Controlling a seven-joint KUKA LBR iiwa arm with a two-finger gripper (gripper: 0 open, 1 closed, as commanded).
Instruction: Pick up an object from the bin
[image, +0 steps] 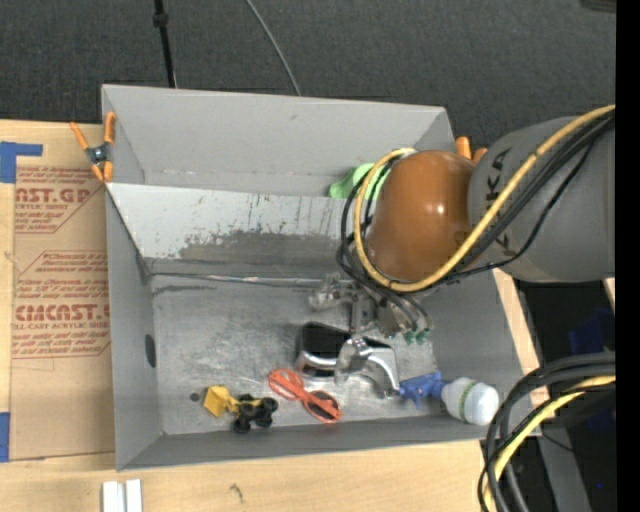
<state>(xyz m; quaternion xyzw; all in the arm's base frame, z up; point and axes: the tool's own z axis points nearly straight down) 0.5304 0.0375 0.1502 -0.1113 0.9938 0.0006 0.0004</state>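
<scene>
My gripper (368, 362) hangs low in the bin's front right part, under the arm's orange dome. Right at its left side lies a black and white object (320, 346), touching or nearly touching it. Orange-framed sunglasses (306, 394) lie just in front of that object, towards the front wall. A small blue object (421, 386) sits at the gripper's right, and a white bottle with a green band (470, 400) lies beyond it in the front right corner.
A yellow and black toy vehicle (240, 406) lies near the front wall, left of the sunglasses. A light green thing (346, 184) peeks out by the back wall behind the dome. The arm covers the bin's right side.
</scene>
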